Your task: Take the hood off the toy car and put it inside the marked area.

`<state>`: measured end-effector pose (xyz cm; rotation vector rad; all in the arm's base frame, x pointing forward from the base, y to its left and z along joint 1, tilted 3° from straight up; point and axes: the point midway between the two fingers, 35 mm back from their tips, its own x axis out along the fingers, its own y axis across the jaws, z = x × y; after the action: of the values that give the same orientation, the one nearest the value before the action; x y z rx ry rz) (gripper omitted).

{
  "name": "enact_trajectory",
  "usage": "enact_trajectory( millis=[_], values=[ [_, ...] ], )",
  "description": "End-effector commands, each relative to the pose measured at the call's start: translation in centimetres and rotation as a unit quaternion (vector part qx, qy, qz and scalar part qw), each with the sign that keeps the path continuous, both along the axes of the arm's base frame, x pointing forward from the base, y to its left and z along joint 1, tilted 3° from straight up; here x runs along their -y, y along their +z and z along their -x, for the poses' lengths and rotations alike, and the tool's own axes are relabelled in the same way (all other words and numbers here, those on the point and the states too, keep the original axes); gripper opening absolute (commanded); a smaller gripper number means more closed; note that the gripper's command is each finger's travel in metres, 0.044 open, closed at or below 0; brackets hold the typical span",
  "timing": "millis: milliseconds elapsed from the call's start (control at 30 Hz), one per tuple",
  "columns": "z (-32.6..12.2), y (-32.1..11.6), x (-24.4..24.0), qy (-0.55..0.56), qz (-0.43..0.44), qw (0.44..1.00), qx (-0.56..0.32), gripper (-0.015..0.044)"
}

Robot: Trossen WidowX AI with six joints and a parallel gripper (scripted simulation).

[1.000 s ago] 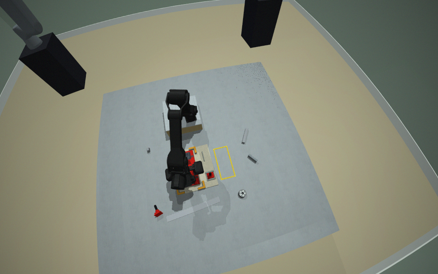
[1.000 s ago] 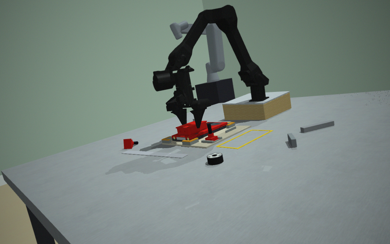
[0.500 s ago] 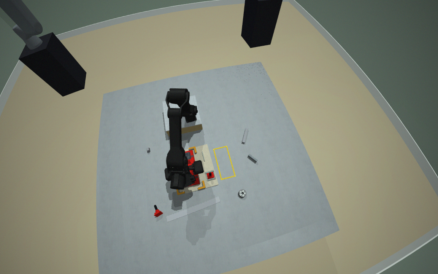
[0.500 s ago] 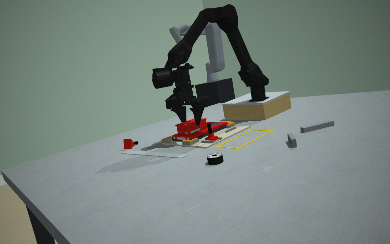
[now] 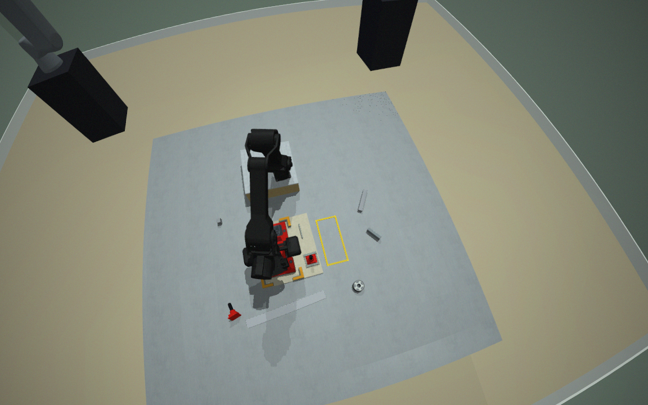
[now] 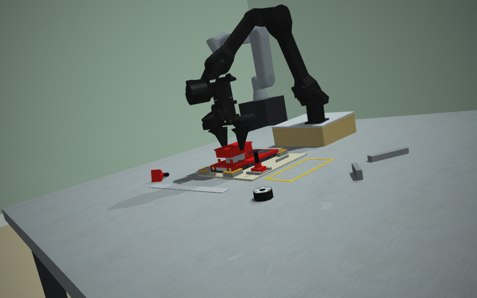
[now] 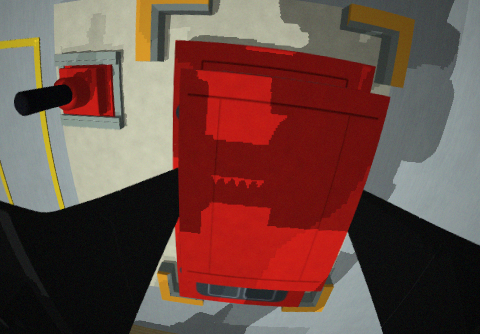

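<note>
Nearest in the exterior view, a black wheel (image 6: 263,193) lies flat on the grey surface (image 6: 307,237), with a thin pale strip (image 6: 189,188) to its left and a small red block with a black peg (image 6: 157,174) beyond that strip. Behind the wheel sits the beige base board (image 6: 249,175) with orange corner brackets, and just beside the board's right edge is the yellow marked area (image 6: 299,169), an outlined rectangle with nothing inside it.

On the board rests the red toy car (image 6: 247,159), and next to it a red holder with an upright black peg (image 6: 257,163). The hood (image 6: 232,150) appears raised a little above the car body, though the gap is hard to judge from this angle. The hand (image 6: 232,142) points straight down and pinches the hood by its two long sides; in the wrist view the red panel (image 7: 274,174) fills the space between the dark fingers.

Further right, a short grey block (image 6: 356,171) and a longer grey bar (image 6: 387,154) lie well apart from the board. At the back, the arm's base stands on a wooden plinth (image 6: 314,131).
</note>
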<state>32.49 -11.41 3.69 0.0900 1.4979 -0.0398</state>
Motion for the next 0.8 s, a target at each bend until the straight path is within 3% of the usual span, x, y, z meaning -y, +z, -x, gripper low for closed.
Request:
enact_trajectory(
  millis=[0, 400, 767],
  values=[
    [-0.1, 0.5, 0.0, 0.002, 0.001, 1.0, 0.003, 0.0],
    [0.2, 5.0, 0.2, 0.002, 0.001, 1.0, 0.003, 0.0],
    [-0.4, 4.6, -2.9, 0.007, 0.002, 1.0, 0.001, 0.0]
  ],
)
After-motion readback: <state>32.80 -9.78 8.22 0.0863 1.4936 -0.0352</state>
